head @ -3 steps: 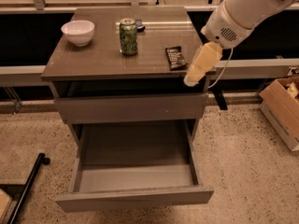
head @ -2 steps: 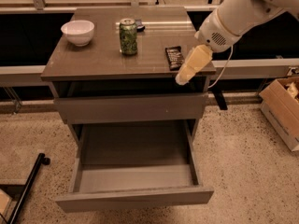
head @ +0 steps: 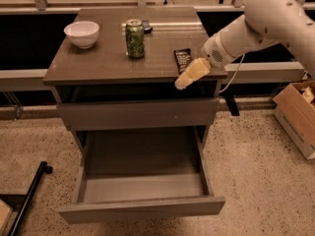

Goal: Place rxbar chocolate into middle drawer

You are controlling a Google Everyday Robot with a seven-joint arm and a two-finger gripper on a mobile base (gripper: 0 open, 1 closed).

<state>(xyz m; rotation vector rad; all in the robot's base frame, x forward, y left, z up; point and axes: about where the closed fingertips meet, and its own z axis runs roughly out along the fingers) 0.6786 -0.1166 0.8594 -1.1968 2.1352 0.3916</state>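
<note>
Gripper (head: 181, 83) at front edge of table (head: 98, 65), near right corner; open or closed: cannot tell | rxbar chocolate (head: 183, 60) flat on table, just behind gripper | middle drawer (head: 142, 208) pulled out below; inside bare | green can (head: 134, 38) mid-table; white bowl (head: 81, 33) near back-left corner

rxbar chocolate (head: 183, 59): glossy dark wrapper
middle drawer (head: 142, 208): smooth matt grey-brown board
gripper (head: 182, 82): matt cream covering, at 6 o'clock from the rxbar chocolate
arm (head: 256, 28): smooth white plastic shell
can (head: 134, 38): shiny metal top
bowl (head: 81, 33): glossy white
floor (head: 256, 171): speckled stone finish
box (head: 295, 114): plain brown cardboard
</note>
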